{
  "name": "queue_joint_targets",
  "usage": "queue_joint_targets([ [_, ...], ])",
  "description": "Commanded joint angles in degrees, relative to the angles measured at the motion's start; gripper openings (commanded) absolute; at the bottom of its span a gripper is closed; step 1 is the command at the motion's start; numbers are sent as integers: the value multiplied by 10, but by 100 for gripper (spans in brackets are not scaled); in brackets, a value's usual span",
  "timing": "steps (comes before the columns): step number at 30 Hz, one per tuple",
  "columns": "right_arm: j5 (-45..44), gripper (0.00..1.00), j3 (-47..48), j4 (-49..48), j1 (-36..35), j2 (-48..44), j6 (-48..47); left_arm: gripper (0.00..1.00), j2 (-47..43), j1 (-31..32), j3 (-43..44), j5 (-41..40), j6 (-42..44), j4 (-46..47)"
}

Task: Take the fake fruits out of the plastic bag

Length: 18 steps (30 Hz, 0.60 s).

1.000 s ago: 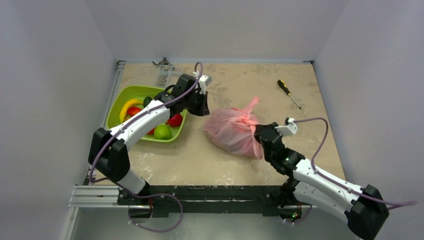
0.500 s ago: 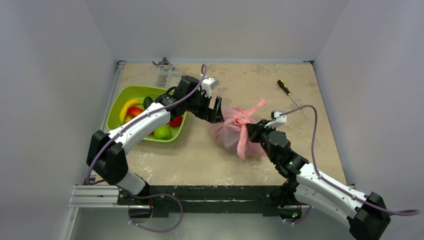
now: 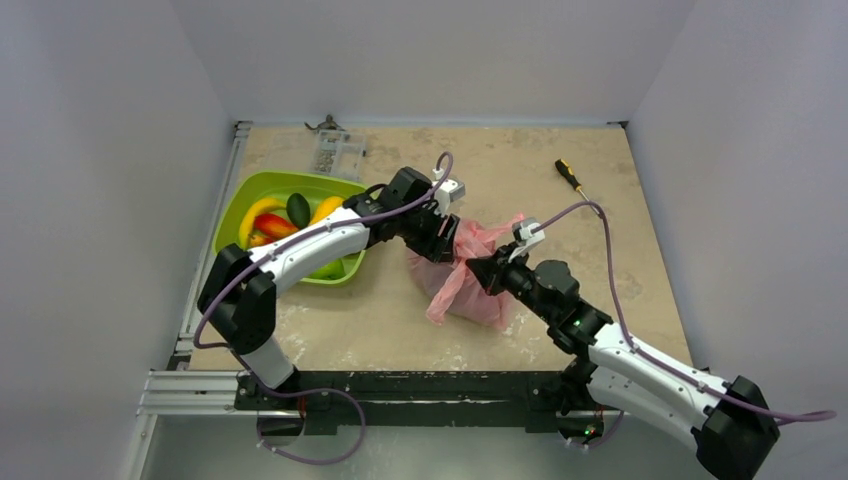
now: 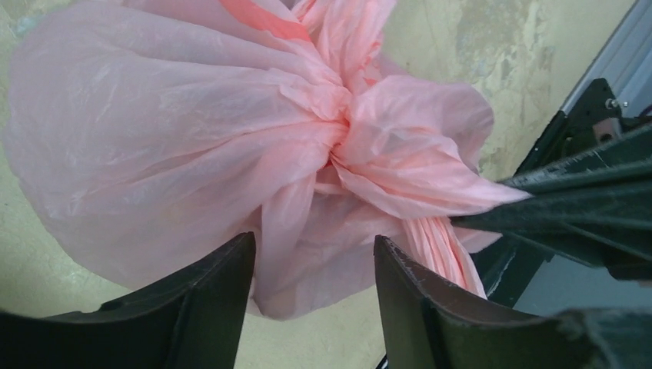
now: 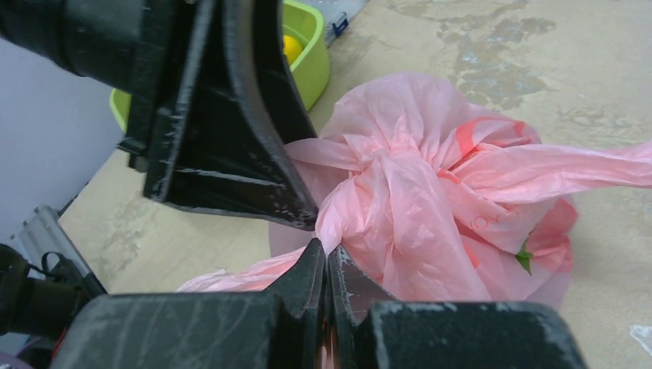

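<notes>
The pink plastic bag (image 3: 470, 275) lies knotted at the table's middle, with a green stem (image 5: 524, 257) showing through its film. My left gripper (image 3: 443, 238) is at the bag's far left side. In the left wrist view it (image 4: 311, 250) stands open, its fingers (image 4: 207, 284) on either side of a hanging fold under the knot (image 4: 338, 131). My right gripper (image 5: 327, 257) is shut on a twisted strip of the plastic bag (image 5: 430, 177) and holds it taut from the right. Several fake fruits lie in the tray: a yellow banana (image 3: 255, 213), a dark green one (image 3: 298, 208), a red one (image 3: 275, 226).
The lime-green tray (image 3: 232, 205) sits left of the bag, under my left forearm. A screwdriver (image 3: 577, 184) lies at the back right. A small clear packet (image 3: 336, 155) and a dark clip (image 3: 325, 124) are near the back wall.
My left arm moved a little further right and toward the front, and its jaws opened. My right gripper moved left with the bag's strip, drawing the bag up and leftward.
</notes>
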<state>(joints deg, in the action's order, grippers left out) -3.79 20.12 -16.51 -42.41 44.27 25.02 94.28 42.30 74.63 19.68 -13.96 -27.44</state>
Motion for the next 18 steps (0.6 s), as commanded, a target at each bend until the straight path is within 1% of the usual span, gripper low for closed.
queue_joint_targets([
  [1,57,0,5,-61,-1,4,-1,54,19,2,42,-38,19,-22],
  [3,62,0,7,-56,-1,7,-4,56,23,1,44,-43,18,-21],
  [5,72,0,10,-47,-1,11,-10,61,28,1,49,-45,17,-23],
  [6,78,0,10,-45,-2,12,-12,62,31,2,52,-45,16,-24],
  [7,82,0,9,-46,-1,14,-15,60,34,2,53,-44,16,-25],
  [8,85,0,7,-46,-2,16,-16,52,37,2,56,-44,20,-27],
  [10,75,0,3,-47,-3,25,-15,18,37,1,63,-69,27,-47],
  [11,56,0,1,-47,-3,29,-7,5,34,1,62,-92,30,-50],
  [12,9,0,2,-37,-4,32,12,0,29,1,60,-115,32,-53],
  [13,-39,0,3,-19,-6,34,43,0,22,1,55,-136,33,-50],
  [14,-108,0,3,5,-9,29,85,0,13,1,49,-157,34,-44],
  [17,-359,0,-1,150,-33,-8,283,0,-29,-1,8,-220,17,1],
  [18,-410,0,-2,214,-37,-17,352,0,-50,-1,-15,-245,11,24],
])
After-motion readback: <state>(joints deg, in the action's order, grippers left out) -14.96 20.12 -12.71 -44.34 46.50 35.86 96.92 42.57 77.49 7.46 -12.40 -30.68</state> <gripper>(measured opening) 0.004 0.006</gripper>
